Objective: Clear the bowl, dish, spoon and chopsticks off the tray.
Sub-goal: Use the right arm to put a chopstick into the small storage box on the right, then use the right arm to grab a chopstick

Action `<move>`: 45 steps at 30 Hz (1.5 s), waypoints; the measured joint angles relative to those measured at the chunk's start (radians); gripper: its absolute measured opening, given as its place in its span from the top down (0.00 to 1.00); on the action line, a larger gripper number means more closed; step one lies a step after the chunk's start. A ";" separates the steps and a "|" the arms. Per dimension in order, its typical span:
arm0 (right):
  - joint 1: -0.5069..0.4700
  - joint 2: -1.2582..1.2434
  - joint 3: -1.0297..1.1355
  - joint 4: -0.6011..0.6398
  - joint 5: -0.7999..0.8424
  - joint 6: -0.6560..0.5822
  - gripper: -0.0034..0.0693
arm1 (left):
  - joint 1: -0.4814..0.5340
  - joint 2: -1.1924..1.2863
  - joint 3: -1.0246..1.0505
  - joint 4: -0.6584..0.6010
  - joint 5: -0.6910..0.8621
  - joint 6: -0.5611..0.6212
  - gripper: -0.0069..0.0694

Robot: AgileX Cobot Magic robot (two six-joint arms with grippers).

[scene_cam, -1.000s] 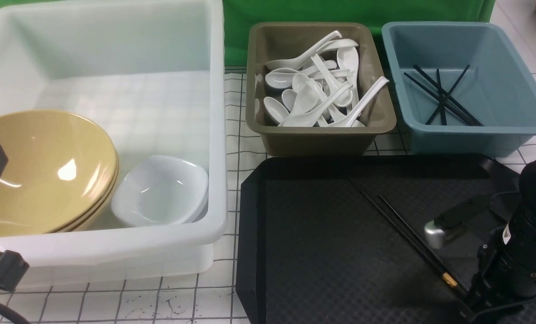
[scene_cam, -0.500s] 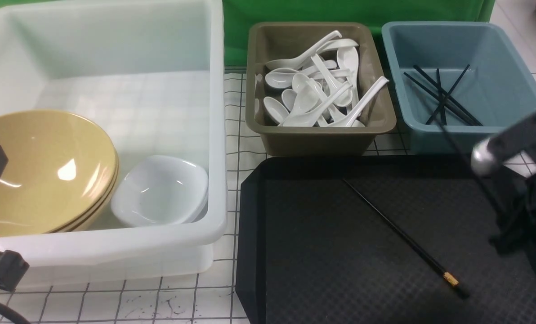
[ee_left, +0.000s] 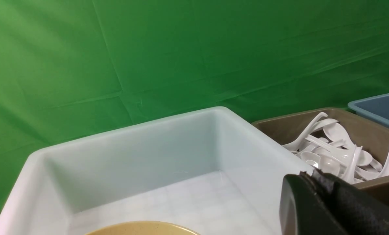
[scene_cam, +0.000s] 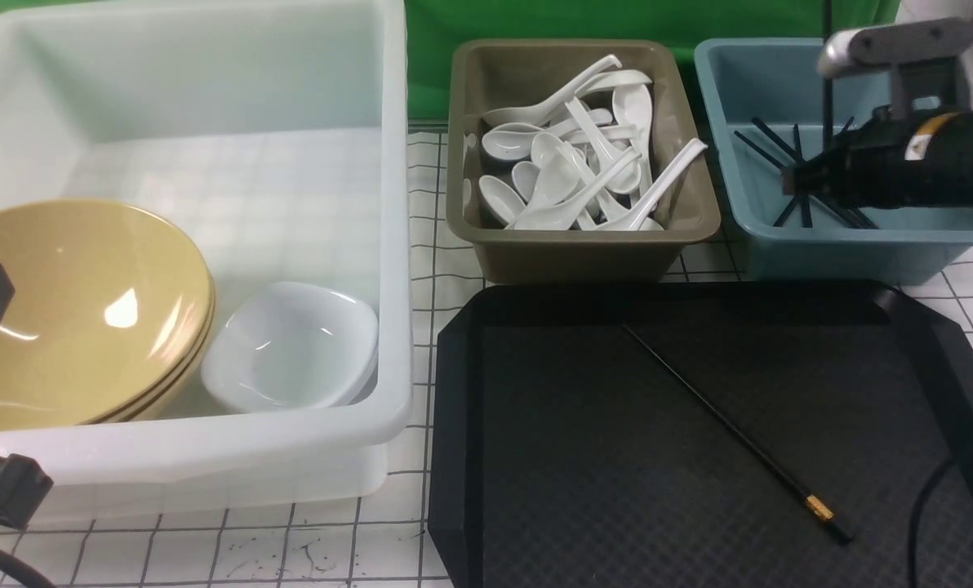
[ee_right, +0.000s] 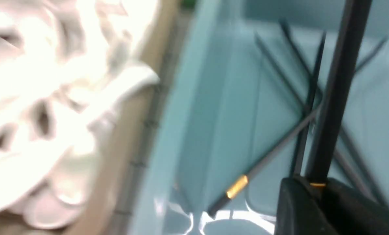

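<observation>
Front view: 1st chopstick lies diag on the tray, gold band twd near right corner. 2nd chopstick stands upright over the blue bin, pinched at its gold band betw right gripper pads. Left gripper jaws closed, near the white tub w/ bowl & dish inside. Spoons piled in brown bin betw tub & blue bin.

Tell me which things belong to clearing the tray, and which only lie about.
In the job: tray; loose chopstick on it; held chopstick in the right gripper; blue bin.
Lying about, already sorted: yellow bowls and white dishes in the white tub; spoons in the brown bin; left gripper.
</observation>
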 joint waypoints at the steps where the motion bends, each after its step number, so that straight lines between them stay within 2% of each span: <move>1: 0.000 0.020 -0.027 0.000 0.041 0.002 0.74 | 0.000 0.000 0.000 0.000 0.000 0.000 0.92; 2: 0.000 0.033 -0.036 0.000 0.055 0.003 0.73 | 0.000 0.000 0.000 0.000 0.000 0.000 0.92; 3: 0.000 0.076 -0.137 0.002 0.229 0.003 0.64 | 0.000 0.000 0.000 0.000 0.003 0.000 0.92; 4: 0.000 0.082 -0.166 0.002 0.305 0.000 0.60 | 0.000 0.000 0.000 0.000 0.007 0.000 0.92; 7: 0.001 0.079 -0.234 0.012 0.485 -0.039 0.55 | 0.000 0.000 0.000 0.000 0.019 0.000 0.92; 11: 0.024 0.020 -0.239 0.070 0.636 -0.154 0.54 | 0.000 0.000 0.000 0.000 0.021 0.000 0.92; 16: 0.157 -0.095 -0.096 0.146 0.778 -0.262 0.54 | 0.000 0.000 0.000 0.000 0.022 0.000 0.92; 20: 0.287 -0.124 0.127 0.155 0.786 -0.273 0.56 | 0.000 0.000 0.000 0.000 0.014 0.000 0.92; 22: 0.315 -0.124 0.210 0.155 0.736 -0.273 0.56 | 0.000 0.000 0.000 0.000 0.014 0.000 0.92; 29: 0.303 -0.124 0.310 0.151 0.584 -0.263 0.62 | 0.000 0.000 0.000 0.000 0.014 0.000 0.92; 38: 0.300 -0.114 0.308 0.151 0.625 -0.270 0.76 | 0.000 0.000 0.000 0.000 0.018 0.000 0.92; 41: 0.300 -0.124 0.287 0.151 0.670 -0.274 0.75 | 0.000 0.000 0.000 0.000 0.020 0.000 0.92; 45: 0.300 -0.147 0.268 0.146 0.667 -0.277 0.66 | 0.000 0.000 0.000 0.000 0.021 0.000 0.92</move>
